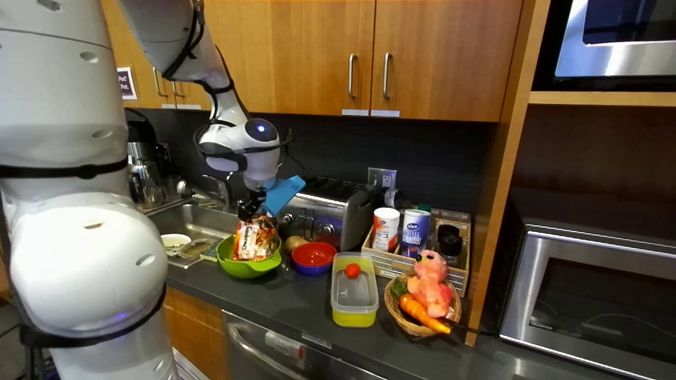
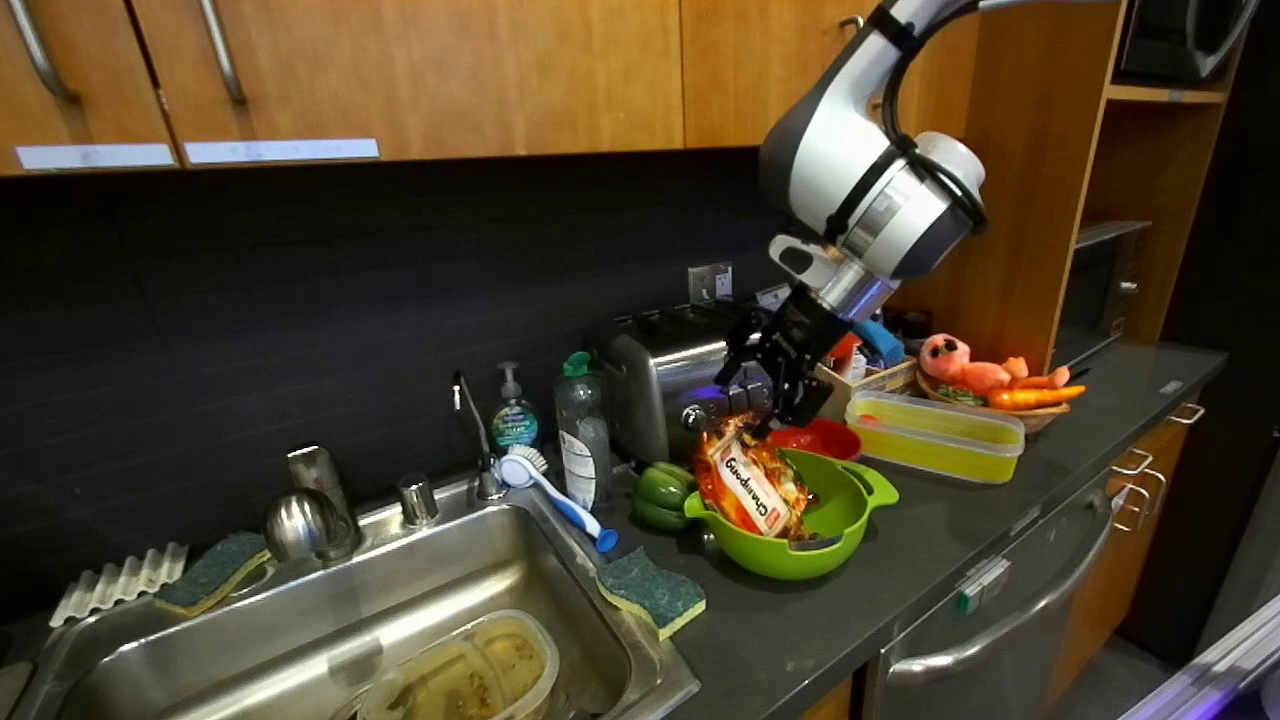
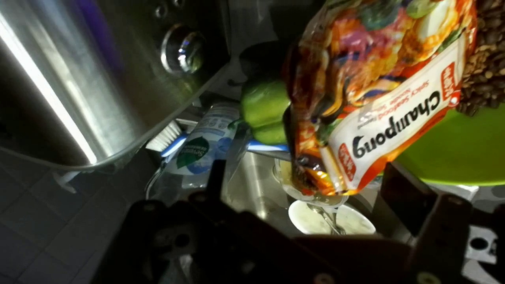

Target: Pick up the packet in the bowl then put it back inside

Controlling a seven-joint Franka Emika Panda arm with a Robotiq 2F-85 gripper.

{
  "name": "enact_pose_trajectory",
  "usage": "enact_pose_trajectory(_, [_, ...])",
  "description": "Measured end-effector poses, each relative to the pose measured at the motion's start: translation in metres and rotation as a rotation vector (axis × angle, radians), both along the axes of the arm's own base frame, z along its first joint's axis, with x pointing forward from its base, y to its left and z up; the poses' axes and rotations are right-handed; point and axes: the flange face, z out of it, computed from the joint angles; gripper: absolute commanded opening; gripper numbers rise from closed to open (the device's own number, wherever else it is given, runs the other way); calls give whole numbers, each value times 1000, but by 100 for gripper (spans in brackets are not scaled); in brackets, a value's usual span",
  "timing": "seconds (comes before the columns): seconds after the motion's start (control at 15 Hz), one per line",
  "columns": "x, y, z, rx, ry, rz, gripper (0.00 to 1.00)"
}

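Note:
The packet (image 1: 256, 240) is orange-red with a white label. In both exterior views it stands tilted in the lime-green bowl (image 1: 248, 270), its top above the rim; the packet (image 2: 745, 485) and bowl (image 2: 790, 557) sit beside the sink. My gripper (image 2: 760, 396) is just above the packet's top, fingers spread; in an exterior view the gripper (image 1: 251, 208) overlaps the packet's top edge. In the wrist view the gripper (image 3: 303, 165) has its fingers wide apart, with one packet end showing between them. The packet (image 3: 378, 102) and bowl (image 3: 461, 154) show there too. Whether a finger touches the packet I cannot tell.
A toaster (image 1: 330, 211) stands behind the bowl. A red bowl (image 1: 314, 254) and a yellow-green container (image 1: 355, 295) stand beside it. The sink (image 2: 400, 610), a sponge (image 2: 650, 590), a green pepper (image 2: 662, 497) and a bottle (image 2: 582, 440) are on the other side.

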Motion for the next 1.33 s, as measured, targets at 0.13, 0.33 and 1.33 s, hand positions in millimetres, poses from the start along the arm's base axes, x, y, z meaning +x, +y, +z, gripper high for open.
enact_pose_trajectory(0.13, [-7,-4,-23,-37,43,4,100])
enact_pose_trajectory(0.33, [-13,-11,-58,-97,99,12,100])
enact_pose_trajectory(1.33, [-15,16,-79,-192,78,84,100])
